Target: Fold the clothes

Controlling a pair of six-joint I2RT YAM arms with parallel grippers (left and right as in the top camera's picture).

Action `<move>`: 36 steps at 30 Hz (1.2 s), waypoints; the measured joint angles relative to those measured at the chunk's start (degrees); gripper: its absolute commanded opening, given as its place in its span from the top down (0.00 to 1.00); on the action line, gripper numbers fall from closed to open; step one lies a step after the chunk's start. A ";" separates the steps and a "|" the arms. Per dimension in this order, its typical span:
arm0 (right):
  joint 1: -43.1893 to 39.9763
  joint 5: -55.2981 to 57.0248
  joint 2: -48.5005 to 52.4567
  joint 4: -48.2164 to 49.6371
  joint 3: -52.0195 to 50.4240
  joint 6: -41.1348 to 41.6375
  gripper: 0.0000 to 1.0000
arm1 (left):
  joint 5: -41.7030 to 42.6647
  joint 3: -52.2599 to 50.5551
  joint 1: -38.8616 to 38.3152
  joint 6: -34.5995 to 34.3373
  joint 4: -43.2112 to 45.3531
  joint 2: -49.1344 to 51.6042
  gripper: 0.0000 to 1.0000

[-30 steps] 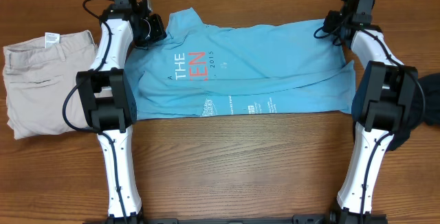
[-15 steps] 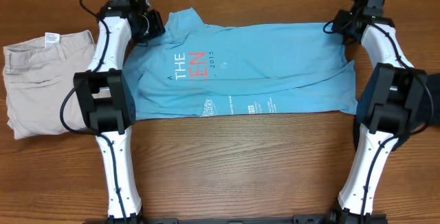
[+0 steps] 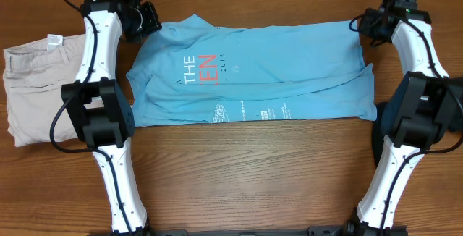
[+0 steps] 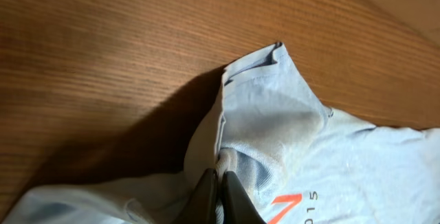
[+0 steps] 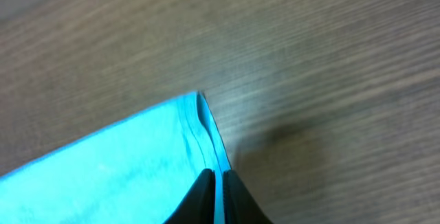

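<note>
shirt [image 3: 253, 69], light blue, lies spread across the middle of the wooden table [image 3: 253, 185], its long axis running left to right, with a lengthwise fold making a doubled band along its near half. white and red lettering [image 3: 199, 69] sits on its left part, and smaller white print lies near the near edge. the left gripper [image 3: 148, 20] is at the shirt's far left corner. in the left wrist view its 2 dark fingers [image 4: 218, 183] are pressed almost together with a bunched ridge of blue cloth [image 4: 289, 135] pinched between them. the fabric rises off the wood [image 4: 103, 45] there and throws a dark shadow to the left, and part of the red print and the digits "015" [image 4: 302, 198] show just to the right of the fingers. the right gripper [image 3: 365, 30] is at the shirt's far right corner. in the right wrist view its fingers [image 5: 216, 183] are likewise narrowed to a slit, empty above the hemmed edge of the cloth [image 5: 103, 176], with bare table [image 5: 309, 80] beyond, though that view is somewhat blurred. folded khaki trousers [image 3: 40, 84] rest at the left end of the table, beside the left arm and apart from the shirt.
</note>
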 measured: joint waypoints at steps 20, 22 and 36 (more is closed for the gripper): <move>1.68 0.13 -0.61 13.07 -0.46 0.09 0.50 | -0.02 0.04 0.00 0.09 -1.33 -0.04 0.96; 2.23 0.07 0.07 14.91 -0.46 -0.02 0.49 | -0.02 0.04 0.00 0.09 -1.27 -0.04 0.96; 2.62 0.17 8.70 17.97 -0.66 -0.15 0.55 | -0.02 0.04 0.00 0.28 -0.22 -0.04 0.96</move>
